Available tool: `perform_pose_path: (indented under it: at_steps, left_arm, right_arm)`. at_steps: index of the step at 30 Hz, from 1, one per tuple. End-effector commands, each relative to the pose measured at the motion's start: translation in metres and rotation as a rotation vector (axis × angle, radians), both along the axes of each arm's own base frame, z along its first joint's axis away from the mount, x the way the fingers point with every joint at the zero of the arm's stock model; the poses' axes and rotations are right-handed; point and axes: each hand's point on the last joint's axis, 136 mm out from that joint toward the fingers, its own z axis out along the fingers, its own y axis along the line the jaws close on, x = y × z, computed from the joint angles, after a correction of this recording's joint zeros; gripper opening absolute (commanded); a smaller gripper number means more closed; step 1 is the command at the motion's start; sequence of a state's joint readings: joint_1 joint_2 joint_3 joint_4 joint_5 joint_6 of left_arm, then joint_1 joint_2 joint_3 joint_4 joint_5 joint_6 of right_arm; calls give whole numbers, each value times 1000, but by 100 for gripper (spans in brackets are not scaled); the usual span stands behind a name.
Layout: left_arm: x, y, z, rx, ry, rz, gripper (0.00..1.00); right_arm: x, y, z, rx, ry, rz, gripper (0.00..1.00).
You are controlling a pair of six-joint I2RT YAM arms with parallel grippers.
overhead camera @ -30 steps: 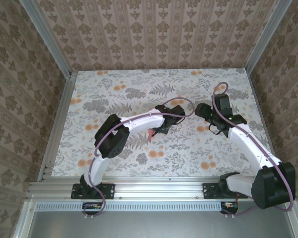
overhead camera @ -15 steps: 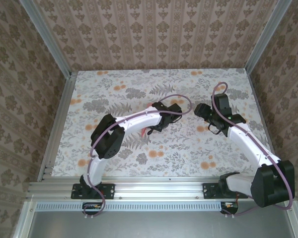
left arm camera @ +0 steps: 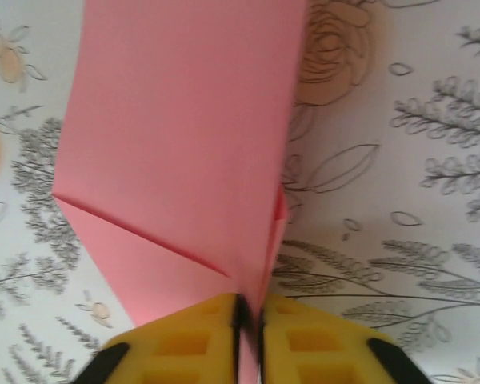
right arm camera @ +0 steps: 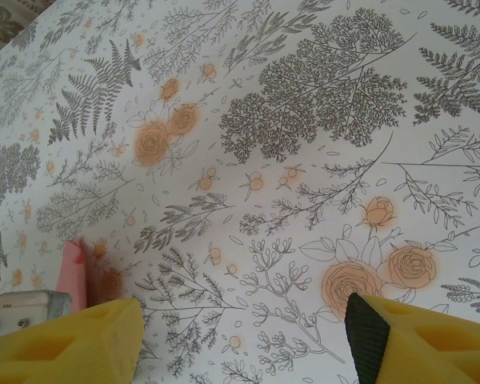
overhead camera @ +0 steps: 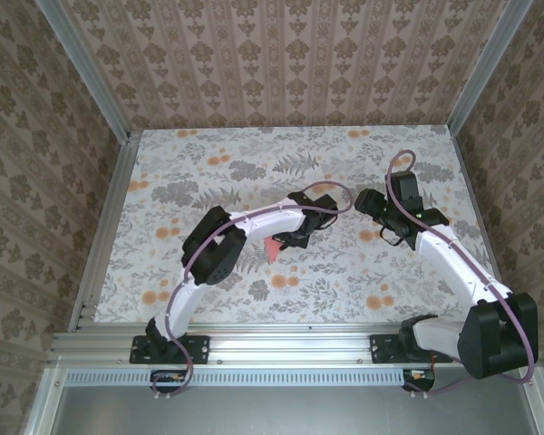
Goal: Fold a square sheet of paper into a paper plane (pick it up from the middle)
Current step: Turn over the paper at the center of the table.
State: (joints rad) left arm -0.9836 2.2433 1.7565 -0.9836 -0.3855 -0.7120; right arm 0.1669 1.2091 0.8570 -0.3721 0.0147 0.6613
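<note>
Left gripper (left arm camera: 248, 320): yellow moulded pads (left arm camera: 200, 336) almost together, nipping the near edge of the pink paper (left arm camera: 176, 144). Matte, smooth, folded into a tapering panel with one sharp diagonal crease; extends straight ahead of the pads, over the floral-print table (left arm camera: 400, 160). Right gripper (right arm camera: 248, 340): jaws wide apart, holds nothing, sits off to the right of the paper.

- One paper (left arm camera: 184, 160), pink, at the centre of the top view.
- Two arms: left arm (overhead camera: 254, 220), right arm (overhead camera: 453, 258).
- Two grippers: left gripper (left arm camera: 250, 308), right gripper (right arm camera: 244, 320).
- Four yellow fingers (left arm camera: 192, 336), two per gripper.
- Two purple cables (overhead camera: 397, 161), one along each arm.
- Two black bases (overhead camera: 170, 347), at the bottom of the top view.
- One table (overhead camera: 163, 181), flower-printed.
</note>
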Motion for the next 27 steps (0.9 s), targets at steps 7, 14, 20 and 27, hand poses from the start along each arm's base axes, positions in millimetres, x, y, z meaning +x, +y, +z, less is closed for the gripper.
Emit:
perform_pose_path:
  at_steps: [7,14,20,27]
  left_arm:
    - [1,-35,43,-377,72,14,41]
    - [8,-13,95,-708,40,81,60]
    - [14,41,96,-847,-8,262,67]
    - [7,85,67,-858,2,429,70]
  right_arm:
    - [-5,0,-3,-3,30,20,70]
    - [5,42,-14,43,92,198,62]
    - [8,115,-25,-6,142,407,56]
    - [1,192,-54,-26,246,588,61]
